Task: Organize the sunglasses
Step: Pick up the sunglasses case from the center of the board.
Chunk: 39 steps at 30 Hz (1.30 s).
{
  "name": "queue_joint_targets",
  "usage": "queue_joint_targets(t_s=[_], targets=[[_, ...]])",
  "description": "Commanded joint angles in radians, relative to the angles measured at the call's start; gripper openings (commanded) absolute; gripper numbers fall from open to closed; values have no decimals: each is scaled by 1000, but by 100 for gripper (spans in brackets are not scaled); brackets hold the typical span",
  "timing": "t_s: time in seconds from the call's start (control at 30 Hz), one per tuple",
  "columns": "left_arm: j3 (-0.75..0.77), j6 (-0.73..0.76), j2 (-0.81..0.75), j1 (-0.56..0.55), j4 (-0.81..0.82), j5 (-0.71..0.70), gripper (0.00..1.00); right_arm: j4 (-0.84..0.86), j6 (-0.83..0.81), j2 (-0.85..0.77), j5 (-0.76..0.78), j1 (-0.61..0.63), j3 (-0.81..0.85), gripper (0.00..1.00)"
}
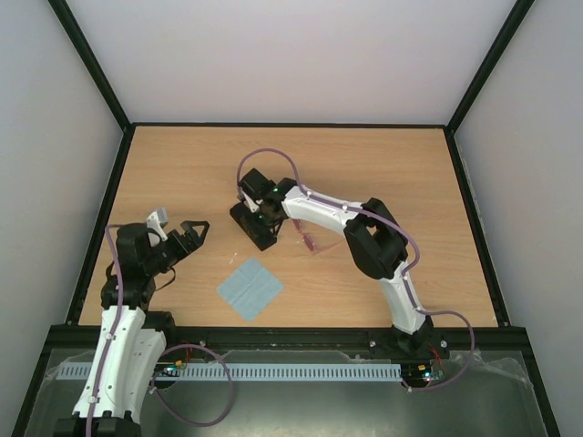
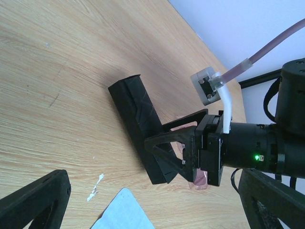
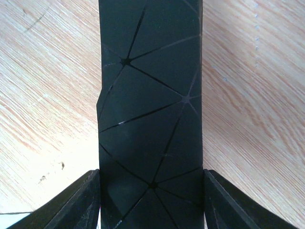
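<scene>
While the right gripper (image 3: 151,202) clamps the black case (image 1: 254,225) across its width and the left gripper (image 1: 189,234) hangs wide open nearby, the sunglasses (image 1: 309,242) lie on the table (image 1: 383,164) just beside the case, so swinging it sideways could knock or crush them.

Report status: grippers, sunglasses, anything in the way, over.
Left gripper open, empty. Right gripper shut on black case. Pink sunglasses on table beside case, ungripped, partly under right arm. Blue cloth nearby, apart.
</scene>
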Motion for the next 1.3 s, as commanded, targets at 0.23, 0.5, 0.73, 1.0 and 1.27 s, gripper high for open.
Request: queue_joint_targets(t_s=[0.23, 0.5, 0.73, 1.0, 1.27], targets=[[-19, -12, 3, 2, 46, 20, 99, -14, -1, -8, 43, 2, 9, 65], [-21, -22, 31, 2, 77, 71, 99, -67, -17, 35, 144, 10, 40, 77], [-27, -21, 32, 2, 75, 68, 99, -82, -30, 72, 172, 17, 37, 79], [-27, -24, 40, 2, 88, 74, 99, -100, -35, 88, 139, 27, 29, 70], [-25, -27, 48, 2, 101, 78, 99, -119, -32, 90, 143, 27, 22, 70]])
